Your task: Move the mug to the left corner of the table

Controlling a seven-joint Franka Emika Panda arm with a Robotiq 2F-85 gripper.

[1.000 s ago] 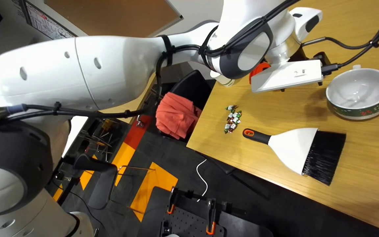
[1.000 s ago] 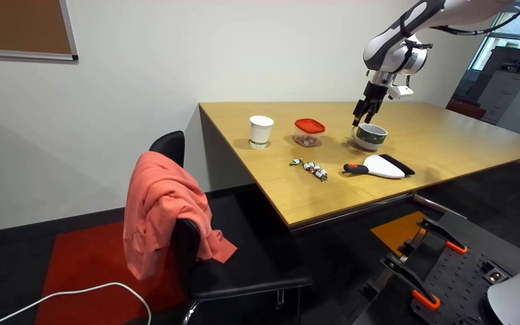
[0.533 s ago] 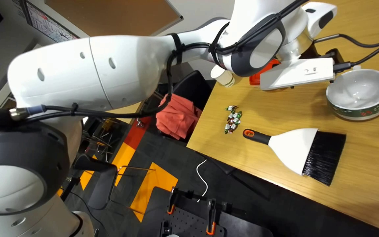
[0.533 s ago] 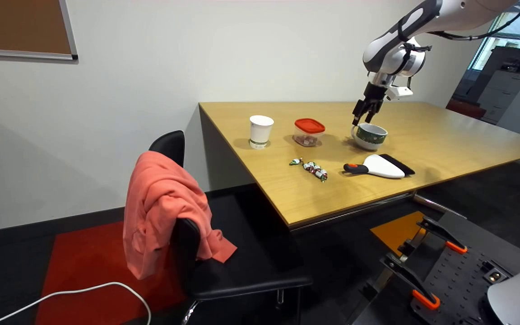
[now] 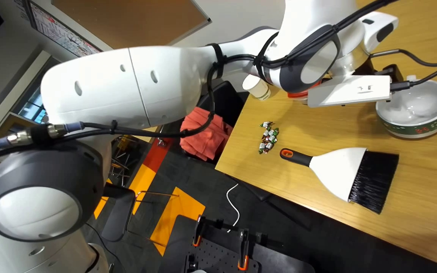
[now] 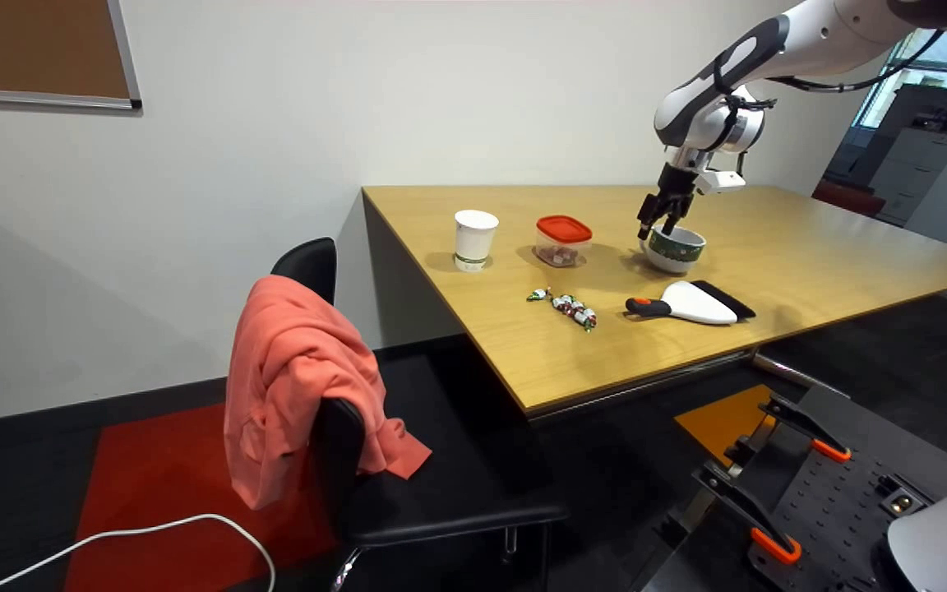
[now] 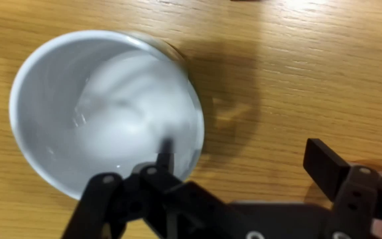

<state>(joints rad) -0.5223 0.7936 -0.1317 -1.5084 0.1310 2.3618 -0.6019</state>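
At rim of mug [image 7: 104,109], holding gripper [image 7: 239,151] with fingers [image 7: 327,167] spread wide, placing one over interior, one outside; leaving contact unclear. Reaching down with arm [image 5: 165,83]. Noting mug upright on table [image 6: 819,251] near white dustpan [image 6: 697,304]. Farther off, seeing small blurred pieces [image 6: 560,256] in red-lidded tub [image 6: 564,229], near white cup [image 6: 474,240].

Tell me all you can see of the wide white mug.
The wide, round white mug looks like glossy ceramic, with a pale rim, greyish, empty-looking inside, small handle and a green outer band with red decoration. It stands upright on the light tan wooden table. In the wrist view, one finger of the open black hand overlaps its mouth; contact is unclear.
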